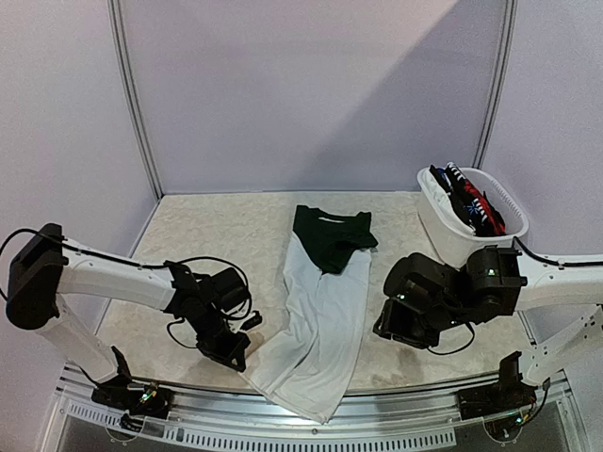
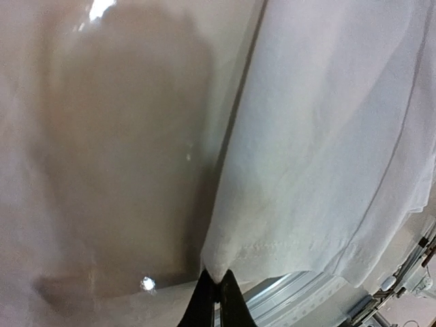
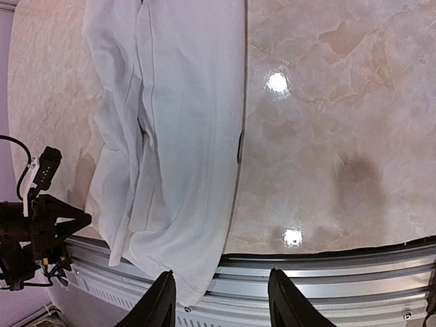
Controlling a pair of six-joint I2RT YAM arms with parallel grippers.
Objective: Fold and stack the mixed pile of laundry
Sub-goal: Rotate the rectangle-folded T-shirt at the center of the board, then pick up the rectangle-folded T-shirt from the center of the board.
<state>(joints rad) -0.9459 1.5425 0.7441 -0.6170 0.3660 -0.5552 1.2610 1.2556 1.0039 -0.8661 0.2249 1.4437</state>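
One garment lies out on the table [image 1: 207,235]. The remaining clothes [image 1: 471,202] sit in a white tub [image 1: 441,218] at the far right corner. The white garment [image 1: 316,325] runs lengthwise down the middle with its near end hanging over the near edge, judged laid out for folding. Its dark green top part lies at its far end, toward the far edge. The left claw [image 2: 218,296] is clenched on the white garment's near left hem corner, a sound hold for drawing that side over. The right claw [image 3: 221,300] hovers above the near edge, just right of the cloth. Its jaws stand partly apart, holding and touching nothing.
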